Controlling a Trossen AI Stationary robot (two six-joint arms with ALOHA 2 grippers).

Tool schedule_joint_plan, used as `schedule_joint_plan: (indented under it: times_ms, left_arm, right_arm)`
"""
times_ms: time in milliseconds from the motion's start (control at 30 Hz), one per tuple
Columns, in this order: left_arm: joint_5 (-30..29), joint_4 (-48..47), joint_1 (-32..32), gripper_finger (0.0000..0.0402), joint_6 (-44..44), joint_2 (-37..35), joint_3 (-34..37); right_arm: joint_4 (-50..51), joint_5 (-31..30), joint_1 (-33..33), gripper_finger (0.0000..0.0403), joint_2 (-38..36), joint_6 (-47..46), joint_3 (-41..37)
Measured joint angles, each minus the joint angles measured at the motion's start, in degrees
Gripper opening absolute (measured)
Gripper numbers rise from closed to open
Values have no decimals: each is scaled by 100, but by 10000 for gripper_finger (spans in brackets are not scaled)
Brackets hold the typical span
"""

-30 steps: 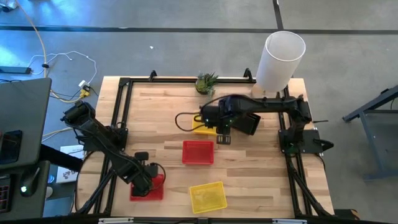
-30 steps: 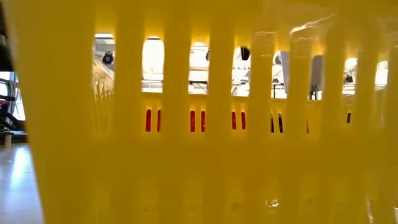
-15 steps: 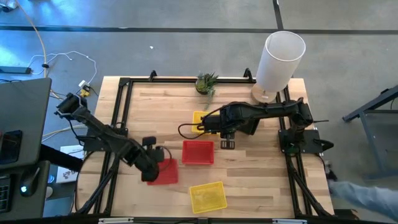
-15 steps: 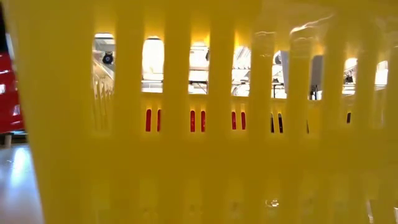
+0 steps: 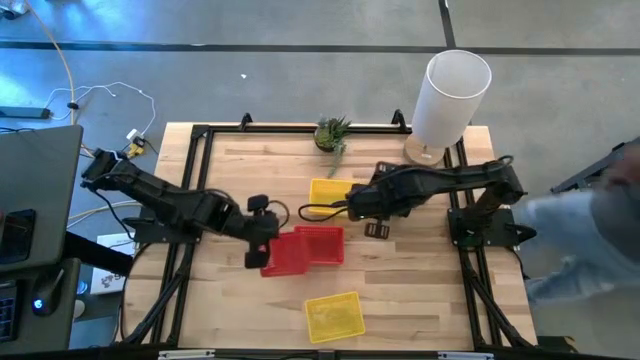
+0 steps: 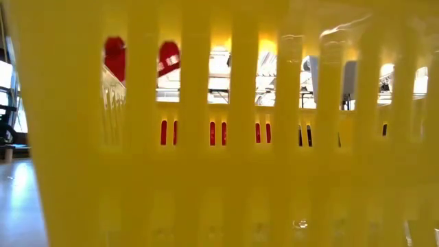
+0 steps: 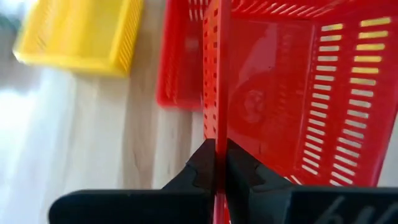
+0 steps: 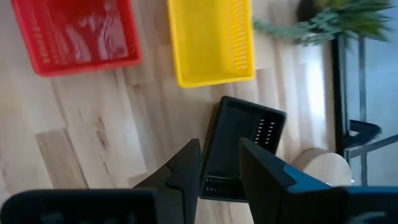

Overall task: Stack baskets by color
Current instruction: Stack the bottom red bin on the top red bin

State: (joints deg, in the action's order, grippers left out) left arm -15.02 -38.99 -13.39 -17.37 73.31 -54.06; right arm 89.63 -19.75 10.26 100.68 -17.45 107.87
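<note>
My left gripper (image 5: 260, 245) is shut on a red basket (image 5: 282, 256), carried above the table's middle. That basket's right edge overlaps a second red basket (image 5: 322, 243) lying flat on the wood. One yellow basket (image 5: 326, 192) rests farther back, and another (image 5: 333, 315) sits near the front edge and fills the low view (image 6: 219, 171). My right gripper (image 5: 378, 230) hangs open above the table. Its fingers frame a black basket (image 8: 242, 143) lying below them, which my right arm hides in the high view. My left gripper pinches one side wall of the red basket at its rim (image 7: 216, 134) between its two fingers. The fingers slant down from the table's left. The basket is lifted clear and tilted, its open side (image 7: 280, 93) showing beyond the fingers.
A tall white cylinder (image 5: 455, 95) stands at the far right corner and a small green plant (image 5: 333, 132) at the far edge. A black frame (image 5: 200, 180) borders the table. A person (image 5: 590, 230) is at the right, beyond the table.
My left gripper has carried the red basket up from the near left corner toward the table's middle, turning as it went, up to the lying red basket. My right gripper has risen and drifted toward the table's right edge, still open. A person has come in at the right.
</note>
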Motion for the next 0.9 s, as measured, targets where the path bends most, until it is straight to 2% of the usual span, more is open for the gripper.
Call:
schedule_joint_plan:
  times_ms: [367,500,767,900]
  left_arm:
    - [50,148,970,0,1626,44,-997]
    - [400,502,1305,0,2067,161,-1311]
    - [1308,54,1817,0,2209,663,-1903]
    - [1485,-292,1980,0,2204,1027,-2086]
  right_arm:
    - [34,-1015,149,96,-329,-774,0]
    - [21,-1435,149,96,-329,-946,0]
    - [29,-1491,138,96,-329,-1221,0]
    - [30,-1477,138,96,-329,-1466,0]
